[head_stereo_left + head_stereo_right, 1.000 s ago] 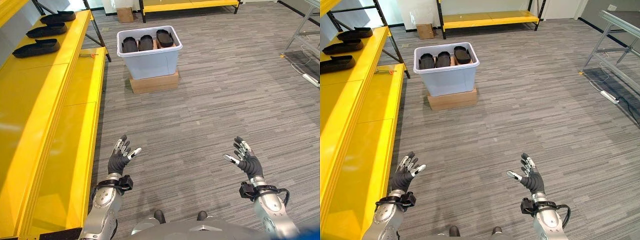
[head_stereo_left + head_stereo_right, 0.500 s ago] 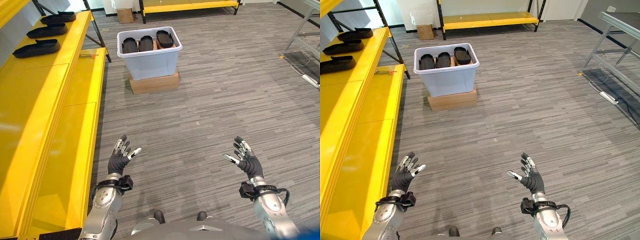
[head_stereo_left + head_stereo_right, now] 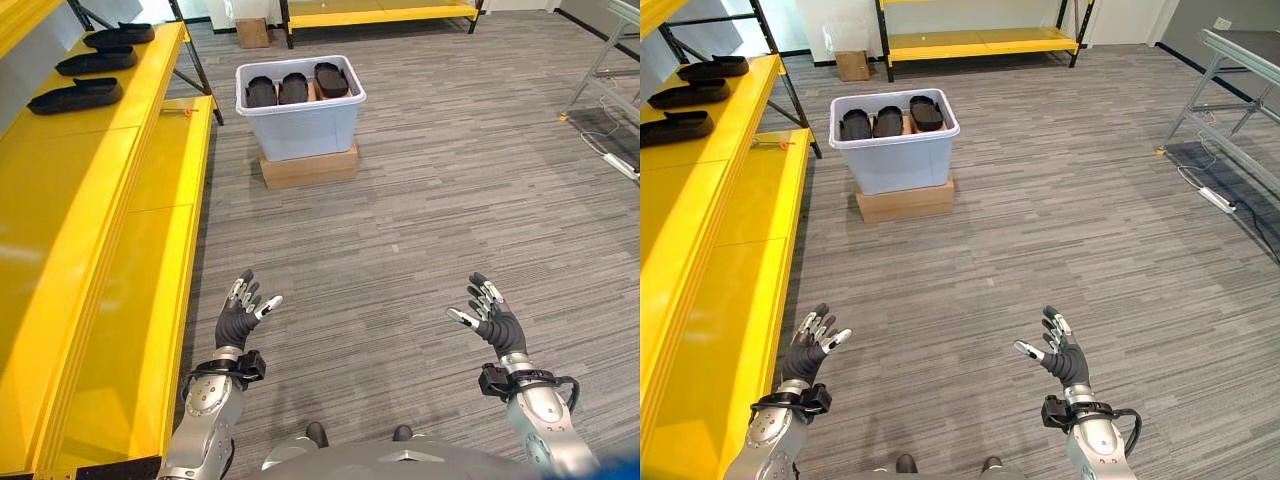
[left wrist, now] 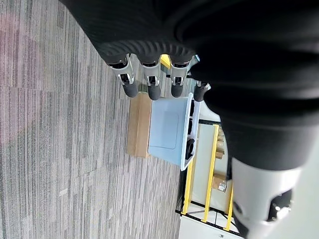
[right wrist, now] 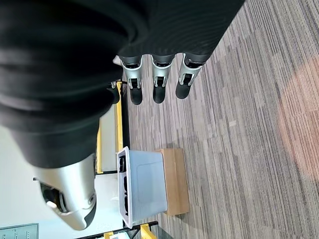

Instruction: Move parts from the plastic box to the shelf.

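The robot stood well back from the work, both arms raised in front of it. Its left hand and right hand hung over bare carpet with fingers spread and relaxed, holding nothing. The palms faced each other, which I took as a ready pose for a two-handed pick-up.

The plastic box stood far ahead on the floor, lifted on a flat cardboard carton, probably so the robot need not stoop so low. Inside it, three dark parts lay side by side near the rim, easy to reach from above. Nothing had been taken out by either hand at this point.

Along the robot's left ran the yellow shelf. At its far end three more dark parts already lay in a row, each apart from the next. The near stretch was bare, so there was room for the rest.

To my eye the job was partly done, and the robot needed to walk up to the box before any reaching could begin.
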Controlling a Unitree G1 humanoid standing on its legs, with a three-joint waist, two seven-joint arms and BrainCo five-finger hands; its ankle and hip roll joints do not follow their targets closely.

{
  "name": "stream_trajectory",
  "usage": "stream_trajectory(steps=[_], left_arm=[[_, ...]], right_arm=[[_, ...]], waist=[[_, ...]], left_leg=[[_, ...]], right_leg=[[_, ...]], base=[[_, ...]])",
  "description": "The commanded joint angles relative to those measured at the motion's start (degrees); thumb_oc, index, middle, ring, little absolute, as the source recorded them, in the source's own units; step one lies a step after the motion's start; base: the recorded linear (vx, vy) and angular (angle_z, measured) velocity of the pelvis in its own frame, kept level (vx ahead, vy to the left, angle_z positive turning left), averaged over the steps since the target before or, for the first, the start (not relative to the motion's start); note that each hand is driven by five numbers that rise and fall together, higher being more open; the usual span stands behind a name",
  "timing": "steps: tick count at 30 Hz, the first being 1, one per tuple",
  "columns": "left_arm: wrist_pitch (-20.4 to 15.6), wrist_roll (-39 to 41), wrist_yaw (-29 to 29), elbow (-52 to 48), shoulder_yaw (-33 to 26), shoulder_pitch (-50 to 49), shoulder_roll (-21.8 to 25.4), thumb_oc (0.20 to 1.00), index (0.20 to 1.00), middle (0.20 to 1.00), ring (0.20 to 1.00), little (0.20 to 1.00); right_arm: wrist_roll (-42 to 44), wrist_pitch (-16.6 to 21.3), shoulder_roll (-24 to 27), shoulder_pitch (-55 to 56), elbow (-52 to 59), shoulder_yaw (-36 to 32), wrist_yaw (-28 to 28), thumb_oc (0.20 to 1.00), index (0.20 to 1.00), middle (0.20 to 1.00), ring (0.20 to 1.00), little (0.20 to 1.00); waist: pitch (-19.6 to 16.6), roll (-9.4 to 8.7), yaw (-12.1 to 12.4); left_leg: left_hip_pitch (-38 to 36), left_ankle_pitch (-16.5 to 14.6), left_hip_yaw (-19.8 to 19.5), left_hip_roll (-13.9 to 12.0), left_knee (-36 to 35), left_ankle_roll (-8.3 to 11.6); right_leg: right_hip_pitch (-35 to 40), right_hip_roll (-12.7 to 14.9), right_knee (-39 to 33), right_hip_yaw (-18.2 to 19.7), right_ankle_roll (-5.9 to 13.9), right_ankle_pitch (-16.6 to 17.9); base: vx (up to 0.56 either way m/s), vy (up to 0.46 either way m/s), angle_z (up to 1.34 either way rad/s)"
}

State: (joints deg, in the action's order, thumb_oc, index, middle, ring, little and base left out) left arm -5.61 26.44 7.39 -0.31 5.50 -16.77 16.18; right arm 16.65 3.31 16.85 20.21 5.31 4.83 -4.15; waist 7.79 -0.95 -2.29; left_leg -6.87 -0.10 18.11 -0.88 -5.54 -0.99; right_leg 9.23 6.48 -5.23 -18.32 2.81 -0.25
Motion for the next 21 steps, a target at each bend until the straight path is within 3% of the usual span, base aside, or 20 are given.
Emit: stream_trajectory(steps=[1,4,7,8,11,13,14,18,20,21], left_arm=[[-3.6,1.2,-0.5,-0.7,-1.9,3.0,1.4,1.000,1.000,1.000,1.000,1.000],[-3.8,1.2,-0.7,-0.8,-1.8,3.4,2.3,1.000,1.000,1.000,1.000,1.000],[-3.7,1.0,-0.8,-0.9,-1.7,3.4,2.4,1.000,1.000,1.000,1.000,1.000],[-3.6,1.1,-1.4,-1.4,-1.7,3.7,3.2,1.000,1.000,1.000,1.000,1.000],[-3.5,0.9,-1.6,-1.4,-1.8,3.7,3.7,1.000,1.000,1.000,1.000,1.000],[-3.5,0.8,-1.7,-1.6,-1.8,3.6,3.8,1.000,1.000,1.000,1.000,1.000],[-3.4,0.9,-1.8,-1.8,-2.2,3.5,3.8,1.000,1.000,1.000,1.000,1.000],[-3.1,1.0,-2.2,-1.5,-2.2,3.8,3.5,1.000,1.000,1.000,1.000,1.000],[-3.3,1.3,-2.4,-1.5,-2.4,4.0,3.4,1.000,1.000,1.000,1.000,1.000],[-3.4,1.2,-2.5,-1.5,-2.5,4.0,3.5,1.000,1.000,1.000,1.000,1.000]], right_arm=[[1.1,3.2,0.7,-2.9,1.3,-3.3,0.3,1.000,1.000,1.000,1.000,1.000],[1.6,3.0,0.7,-3.1,1.0,-3.1,1.3,1.000,1.000,1.000,1.000,1.000],[1.5,3.0,0.7,-3.1,1.1,-3.1,1.4,1.000,1.000,1.000,1.000,1.000],[1.7,3.0,0.5,-3.6,1.2,-3.0,1.8,1.000,1.000,1.000,1.000,1.000],[2.5,3.1,0.0,-3.7,1.0,-2.4,2.2,1.000,1.000,1.000,1.000,1.000],[2.8,3.1,0.1,-3.7,1.1,-2.2,2.4,1.000,1.000,1.000,1.000,1.000],[2.9,3.0,0.0,-3.6,0.8,-1.6,2.9,1.000,1.000,1.000,1.000,1.000],[3.3,2.8,0.1,-3.6,0.6,-1.8,3.2,1.000,1.000,1.000,1.000,1.000],[3.8,2.8,0.5,-3.8,0.7,-2.1,3.1,1.000,1.000,1.000,1.000,1.000],[3.7,2.9,0.7,-3.8,0.9,-2.3,3.1,1.000,1.000,1.000,1.000,1.000]], waist=[[-0.2,-0.27,0.1],[1.0,-0.32,0.1],[1.2,-0.18,0.1],[2.7,0.36,-0.3],[4.2,1.51,-1.2],[5.0,2.08,-1.6],[5.2,2.63,-1.5],[5.2,2.93,-2.3],[5.6,2.43,-2.9],[5.4,2.24,-3.0]], left_leg=[[1.2,-1.0,-0.5,-5.3,4.3,4.45],[3.1,-3.9,-1.5,-2.8,7.6,2.00],[3.1,-4.3,-1.7,-2.1,7.9,1.37],[3.0,-5.3,-2.6,-0.3,8.3,-0.47],[1.4,-5.5,-3.5,1.0,6.9,-2.17],[0.5,-5.3,-3.7,1.3,6.4,-2.68],[-1.2,-5.9,-3.4,2.0,5.3,-3.32],[-2.6,-6.6,-3.6,2.3,4.1,-2.83],[-4.0,-7.4,-4.1,2.4,3.6,-1.78],[-4.8,-8.4,-4.6,2.4,3.3,-1.11]], right_leg=[[-0.2,13.7,6.3,-1.1,9.54,4.5],[-3.9,16.8,12.0,1.6,9.97,7.1],[-5.0,17.7,13.9,2.4,10.03,7.9],[-9.3,19.4,21.9,4.9,9.67,12.0],[-13.6,18.7,29.7,8.5,8.80,14.8],[-15.2,17.7,32.9,9.3,8.48,14.5],[-16.6,17.7,35.1,7.7,8.07,13.3],[-19.0,15.0,30.3,6.0,7.29,9.5],[-20.1,13.9,19.6,5.8,7.85,9.8],[-20.5,14.4,16.1,6.3,9.25,10.3]], base=[[-0.02,0.133,0.01],[-0.04,0.205,0.05],[-0.01,0.155,0.11],[-0.03,0.286,0.14],[0.00,0.216,0.18],[0.05,0.204,0.20],[0.06,0.189,0.19],[0.13,0.048,-0.04],[0.19,-0.078,-0.09],[0.16,-0.103,0.03]])
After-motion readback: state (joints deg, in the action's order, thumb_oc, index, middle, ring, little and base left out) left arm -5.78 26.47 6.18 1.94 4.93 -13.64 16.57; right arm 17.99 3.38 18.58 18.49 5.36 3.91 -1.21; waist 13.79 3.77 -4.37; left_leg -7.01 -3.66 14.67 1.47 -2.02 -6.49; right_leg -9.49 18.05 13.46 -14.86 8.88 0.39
